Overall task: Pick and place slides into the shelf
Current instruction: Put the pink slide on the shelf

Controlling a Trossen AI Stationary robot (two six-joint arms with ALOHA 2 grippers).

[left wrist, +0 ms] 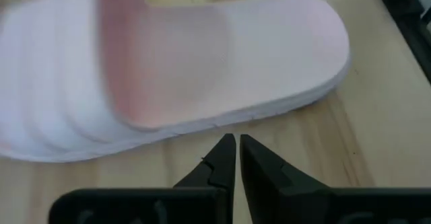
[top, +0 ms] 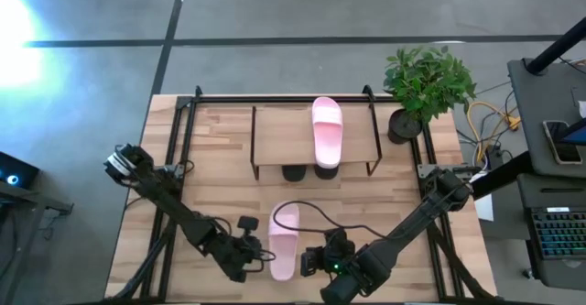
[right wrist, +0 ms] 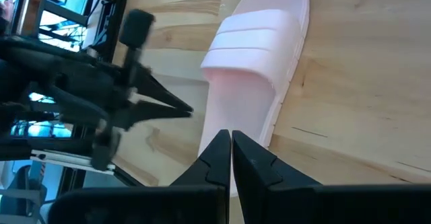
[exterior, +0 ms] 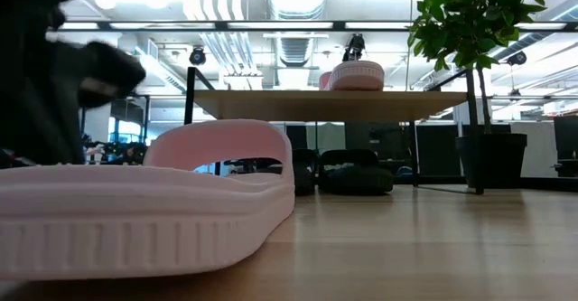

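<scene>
One light pink slide (top: pixel 284 241) lies flat on its sole near the table's near edge, filling the low view (exterior: pixel 144 202). My left gripper (left wrist: pixel 237 143), shut, sits just left of its heel part, a thin strip of table between. My right gripper (right wrist: pixel 230 138), shut, is at the slide's right side (right wrist: pixel 249 69), its tips over the heel end. The second pink slide (top: pixel 327 131) lies on the top board of the shelf (top: pixel 275 136). The black pair (exterior: pixel 357 176) stands under that board on the tabletop. My right gripper's shut fingertips (right wrist: pixel 222 146) lie over the heel end of the near pink slide (right wrist: pixel 229 116) in the right wrist view. I cannot tell whether they touch it. The slide rests flat on the table.
A potted plant (top: pixel 426 90) stands at the table's far right corner beside the shelf. A black cable (top: pixel 316 218) loops over the near slide. A black frame (top: pixel 174 140) lines the table edges. Bare wood lies left and right of the shelf.
</scene>
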